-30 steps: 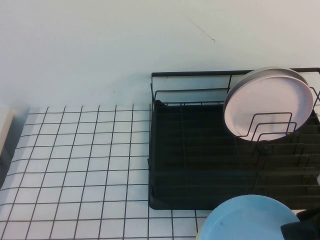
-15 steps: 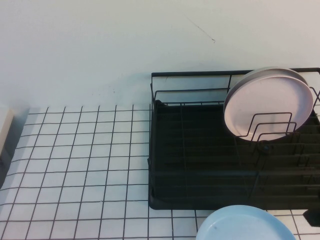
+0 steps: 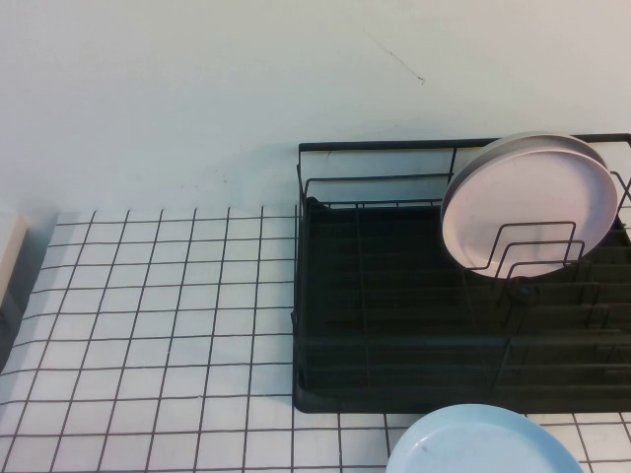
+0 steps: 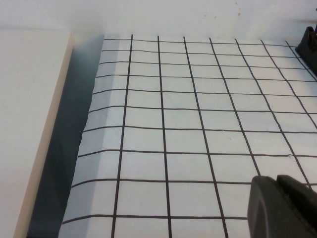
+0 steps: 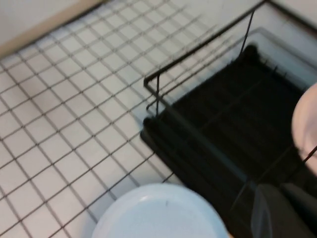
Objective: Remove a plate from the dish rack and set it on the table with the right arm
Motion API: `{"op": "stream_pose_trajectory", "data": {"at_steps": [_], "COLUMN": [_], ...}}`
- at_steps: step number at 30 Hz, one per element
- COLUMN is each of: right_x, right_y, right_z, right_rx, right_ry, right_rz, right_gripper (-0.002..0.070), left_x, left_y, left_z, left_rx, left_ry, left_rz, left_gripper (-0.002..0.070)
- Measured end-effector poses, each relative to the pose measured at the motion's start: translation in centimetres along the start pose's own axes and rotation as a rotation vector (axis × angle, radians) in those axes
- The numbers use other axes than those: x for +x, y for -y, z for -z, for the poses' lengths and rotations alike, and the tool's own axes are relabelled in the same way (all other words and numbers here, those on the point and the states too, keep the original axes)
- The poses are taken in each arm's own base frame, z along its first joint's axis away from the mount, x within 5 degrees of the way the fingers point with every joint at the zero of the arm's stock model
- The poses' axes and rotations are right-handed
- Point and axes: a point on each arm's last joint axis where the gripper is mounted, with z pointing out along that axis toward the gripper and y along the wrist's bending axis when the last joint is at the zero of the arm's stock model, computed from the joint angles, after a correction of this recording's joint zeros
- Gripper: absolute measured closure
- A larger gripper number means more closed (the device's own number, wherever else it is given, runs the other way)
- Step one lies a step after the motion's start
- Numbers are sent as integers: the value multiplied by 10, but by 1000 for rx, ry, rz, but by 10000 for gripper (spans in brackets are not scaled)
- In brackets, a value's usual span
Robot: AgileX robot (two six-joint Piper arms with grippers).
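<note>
Lying flat on the table [image 3: 148, 325] at its near edge, just in front of the dish rack [image 3: 394, 325] and towards the right corner, the plate [image 3: 483, 443] is already out of the rack. A pale pink plate [image 3: 529, 202] stands upright among the dividers at the rack's far right. The plate looks light, stiff and smooth-surfaced, probably slippery; its raised rim is the likely hold. Left gripper [image 4: 282, 208] hovers over the bare grid near the left edge, right gripper [image 5: 282, 210] above the rack's near side; neither grip state can be told.
</note>
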Motion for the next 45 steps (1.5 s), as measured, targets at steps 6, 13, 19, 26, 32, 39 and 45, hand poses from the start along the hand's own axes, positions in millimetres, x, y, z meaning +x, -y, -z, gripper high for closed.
{"op": "stream_pose_trajectory", "data": {"at_steps": [6, 13, 19, 26, 32, 39, 45], "right_x": [1, 6, 9, 25, 30, 23, 49], "right_y": [-42, -64, -77, -75, -66, -48, -12], "right_z": [52, 72, 76, 72, 72, 68, 44], "right_rx": [110, 121, 36, 43, 136, 308, 628], "right_ry": [221, 322, 334, 157, 87, 213, 351], "right_rz": [122, 162, 160, 210, 215, 195, 152], "right_gripper": [677, 678, 678, 678, 678, 678, 678], "left_x": [0, 0, 0, 0, 0, 0, 0], "left_y": [0, 0, 0, 0, 0, 0, 0], "left_z": [0, 0, 0, 0, 0, 0, 0], "left_rx": [0, 0, 0, 0, 0, 0, 0], "left_ry": [0, 0, 0, 0, 0, 0, 0], "left_rz": [0, 0, 0, 0, 0, 0, 0], "left_gripper": [678, 678, 678, 678, 678, 678, 678]}}
